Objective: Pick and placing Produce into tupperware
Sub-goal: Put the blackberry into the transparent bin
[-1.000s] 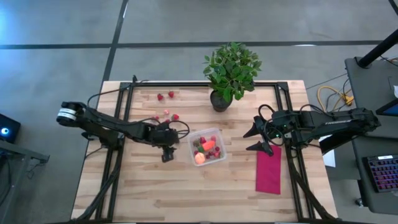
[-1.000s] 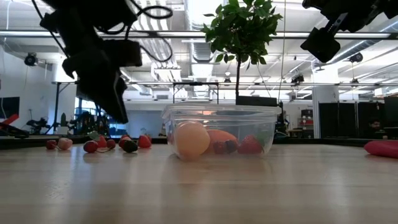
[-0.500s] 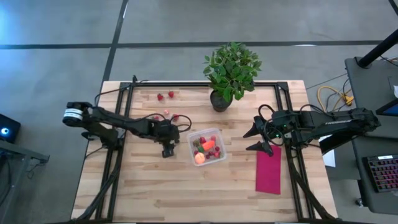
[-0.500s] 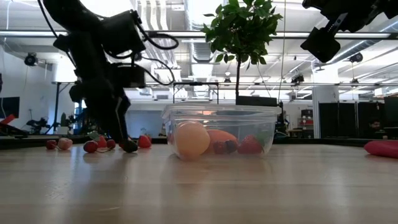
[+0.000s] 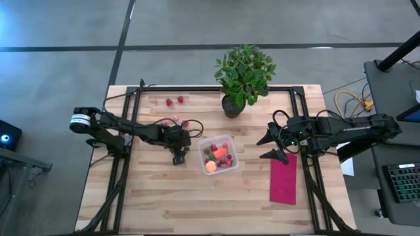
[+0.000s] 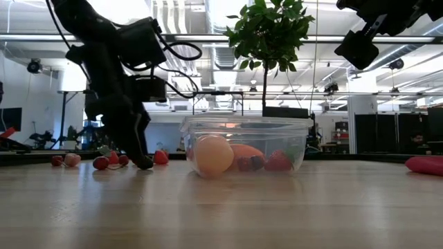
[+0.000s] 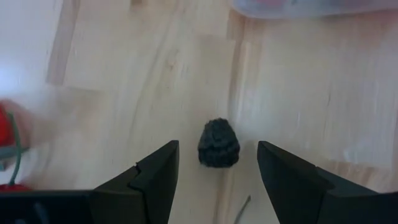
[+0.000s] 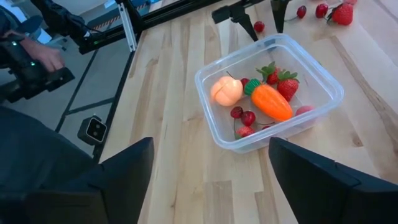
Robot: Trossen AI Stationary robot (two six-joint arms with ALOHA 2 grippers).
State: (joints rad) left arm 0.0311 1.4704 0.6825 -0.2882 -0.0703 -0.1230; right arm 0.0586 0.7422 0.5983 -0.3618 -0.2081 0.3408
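The clear tupperware (image 5: 231, 165) sits mid-table and holds a round peach fruit (image 5: 210, 166), an orange carrot (image 8: 271, 102) and several red strawberries (image 8: 286, 84). More strawberries (image 5: 185, 122) lie loose on the wood toward the far-left. My left gripper (image 7: 217, 150) is open and points down just left of the tupperware. Its fingers stand on either side of a small dark bumpy berry (image 7: 219, 143) that rests on the table, with gaps on both sides. My right gripper (image 5: 272, 145) hovers open, raised, to the right of the tupperware.
A potted leafy plant (image 5: 243, 75) stands at the far edge behind the tupperware. A red cloth (image 5: 283, 178) lies flat near the right edge, below my right arm. Two strawberries (image 5: 174, 100) lie near the far edge. Bare wood stretches along the near side.
My left gripper has come down from above the table until its open fingertips reach the wood around the dark berry, shifting slightly toward the far edge. The tupperware and its contents have not moved.
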